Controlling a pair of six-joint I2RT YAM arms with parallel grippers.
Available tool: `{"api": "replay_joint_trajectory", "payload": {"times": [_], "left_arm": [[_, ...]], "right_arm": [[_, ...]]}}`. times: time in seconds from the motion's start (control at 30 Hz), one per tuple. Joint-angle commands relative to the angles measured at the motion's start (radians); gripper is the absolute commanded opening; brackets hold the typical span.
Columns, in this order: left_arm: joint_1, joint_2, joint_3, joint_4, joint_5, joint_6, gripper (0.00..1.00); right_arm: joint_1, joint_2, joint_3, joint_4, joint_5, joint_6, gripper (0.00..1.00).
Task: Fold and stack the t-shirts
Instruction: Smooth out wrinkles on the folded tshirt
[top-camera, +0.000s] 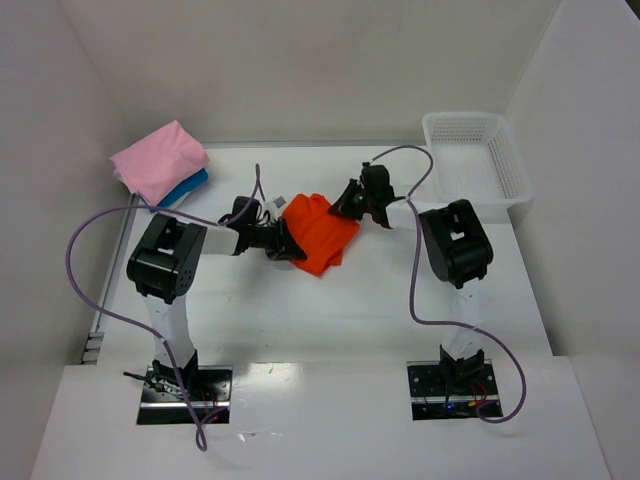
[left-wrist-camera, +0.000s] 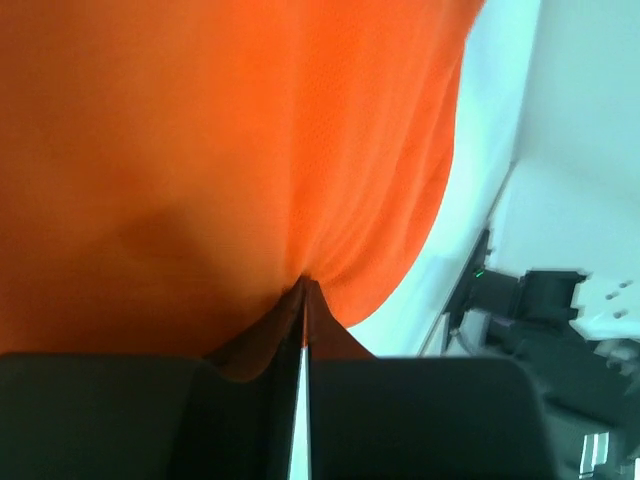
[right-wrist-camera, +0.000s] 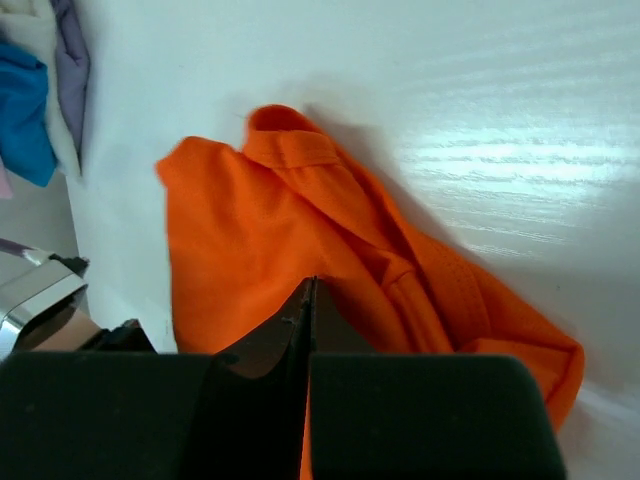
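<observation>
From above, the orange shirt (top-camera: 318, 232) lies crumpled in a loose heap near the middle of the white table (top-camera: 300, 320), between the two arms; the left gripper (top-camera: 285, 243) reaches in at its left edge and the right gripper (top-camera: 345, 207) at its upper right corner, both touching the cloth; at the far left corner of the table a folded pink shirt (top-camera: 160, 160) sits on top of a blue shirt (top-camera: 190, 187), of which only a strip shows below it; a white mesh basket (top-camera: 475, 155) stands at the far right corner, well apart from the orange shirt; purple cables (top-camera: 90, 260) loop from each arm.

In the left wrist view, orange cloth fills most of the picture and hangs in folds that gather to one point at the tips of the dark fingers (left-wrist-camera: 150, 420); the jaws stand together with only a thin slit between them, pinched on the orange shirt; white table shows to the right.

In the right wrist view, the orange shirt is bunched on the table, a hemmed edge turned up at its far end; the fingers (right-wrist-camera: 150, 420) are pressed together with orange showing in the slit between them, clamped on a fold of the shirt; a bit of the blue shirt shows at the top left corner.
</observation>
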Motion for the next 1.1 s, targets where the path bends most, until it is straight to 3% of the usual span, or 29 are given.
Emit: {"api": "replay_joint_trajectory", "payload": {"times": [0.0, 0.07, 0.1, 0.13, 0.2, 0.27, 0.33, 0.4, 0.47, 0.6, 0.77, 0.93, 1.0, 1.07], "left_arm": [[-0.002, -0.098, 0.084, -0.205, -0.004, 0.174, 0.16], [0.007, -0.170, 0.159, -0.294, 0.019, 0.243, 0.30], [0.018, -0.188, 0.190, -0.322, 0.032, 0.265, 0.41], [0.029, -0.202, 0.219, -0.348, 0.077, 0.283, 0.59], [0.073, -0.213, 0.305, -0.403, 0.120, 0.336, 0.74], [0.107, -0.222, 0.357, -0.449, 0.151, 0.385, 0.89], [0.147, -0.231, 0.412, -0.483, 0.127, 0.466, 0.98], [0.167, -0.211, 0.458, -0.579, 0.049, 0.573, 1.00], [0.179, -0.167, 0.524, -0.669, -0.046, 0.624, 1.00], [0.179, -0.072, 0.592, -0.774, -0.103, 0.754, 1.00], [0.179, 0.029, 0.627, -0.829, -0.083, 0.937, 1.00], [0.179, 0.187, 0.770, -0.958, -0.085, 1.029, 1.00], [0.188, 0.221, 0.796, -0.986, -0.050, 1.049, 1.00], [0.188, 0.253, 0.807, -0.995, -0.005, 1.060, 1.00]], "right_arm": [[-0.017, -0.164, 0.087, -0.065, 0.008, -0.126, 0.00], [-0.017, -0.254, 0.114, -0.114, 0.037, -0.173, 0.00], [-0.017, -0.279, 0.142, -0.171, 0.046, -0.210, 0.04], [-0.017, -0.323, 0.156, -0.200, 0.057, -0.226, 0.06], [-0.017, -0.362, 0.165, -0.263, 0.048, -0.250, 0.10], [-0.017, -0.432, 0.131, -0.272, 0.048, -0.250, 0.29], [-0.017, -0.481, 0.055, -0.283, 0.048, -0.259, 0.40], [-0.005, -0.544, -0.010, -0.309, 0.093, -0.259, 0.53], [0.008, -0.579, -0.048, -0.358, 0.115, -0.269, 0.59], [0.029, -0.696, -0.180, -0.390, 0.176, -0.247, 0.68], [0.029, -0.794, -0.280, -0.401, 0.176, -0.195, 0.69], [0.029, -0.828, -0.327, -0.415, 0.167, -0.186, 0.69], [0.038, -0.828, -0.337, -0.424, 0.156, -0.196, 0.66], [0.054, -0.816, -0.358, -0.424, 0.207, -0.197, 0.52]]}}
